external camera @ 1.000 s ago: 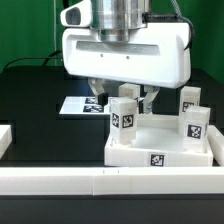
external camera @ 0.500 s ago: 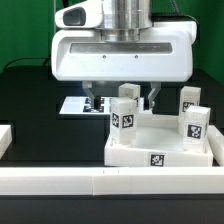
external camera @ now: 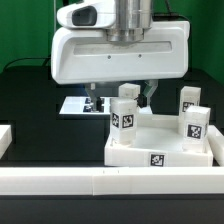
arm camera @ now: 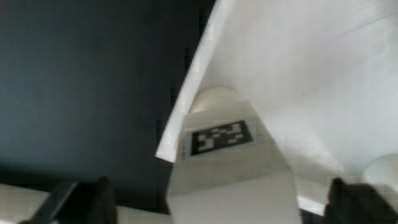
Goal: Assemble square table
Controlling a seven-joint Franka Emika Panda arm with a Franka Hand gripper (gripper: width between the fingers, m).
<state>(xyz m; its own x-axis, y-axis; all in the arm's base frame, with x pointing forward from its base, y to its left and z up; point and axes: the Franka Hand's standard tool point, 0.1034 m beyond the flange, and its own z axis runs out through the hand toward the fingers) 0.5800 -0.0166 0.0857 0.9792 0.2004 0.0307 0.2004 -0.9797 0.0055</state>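
The square table top [external camera: 160,150] lies on the black work surface toward the exterior view's right, rim up, with four legs standing on it: two at the left, two more [external camera: 192,118] at the right. A tag shows on its front wall. From my wrist camera I look down on the tagged leg [arm camera: 228,135] rising between my fingertips [arm camera: 80,200], the white top spreading behind it.

My gripper [external camera: 120,92] hangs just above that corner leg with its fingers spread wide on either side, holding nothing — neither pad touches the leg as far as I can tell.

The risk, as I judge it, is in coming down off-centre: the leg looks nearer one finger than the other, so a closing pad could push it sideways and tip it, or cock it in its socket. A tilted leg would then bind rather than seat.

Beyond the top lie the marker board [external camera: 78,104] and, in front, a long white border rail [external camera: 100,182].
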